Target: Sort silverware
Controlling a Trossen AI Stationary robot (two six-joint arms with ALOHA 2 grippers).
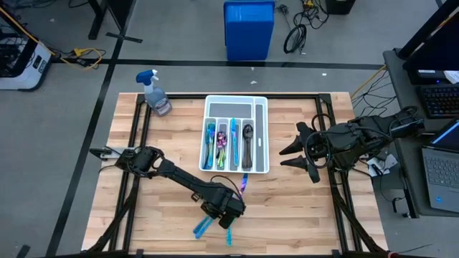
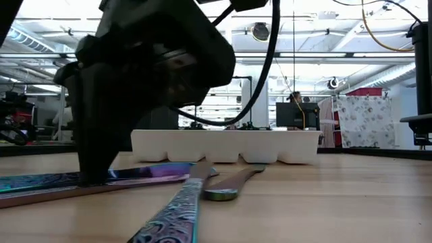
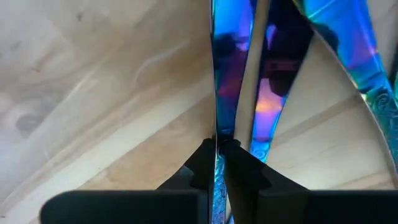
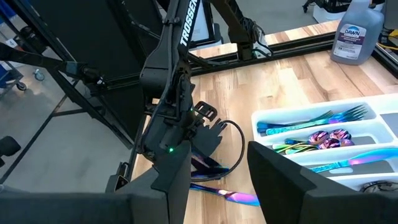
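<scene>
The white tray (image 1: 262,136) holds forks (image 1: 210,137), small spoons (image 1: 221,139), a knife (image 1: 233,136), a dark spoon (image 1: 247,136). At six o'clock of it, the left gripper (image 1: 228,212) has its jaws pinched on a blue knife (image 3: 225,81). At three o'clock, the right gripper (image 1: 300,149) waits, jaws apart, empty.

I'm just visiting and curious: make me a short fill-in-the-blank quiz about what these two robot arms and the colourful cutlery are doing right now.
1. The left claw is ____ on a blue knife lying on the table.
2. The right claw waits with its fingers ____, holding nothing.
3. The white tray already holds sorted cutlery; its forks are ____ in colour.
4. A ____ bottle stands near the table's far left corner.

Missing words: shut; open; blue-teal; spray
</scene>
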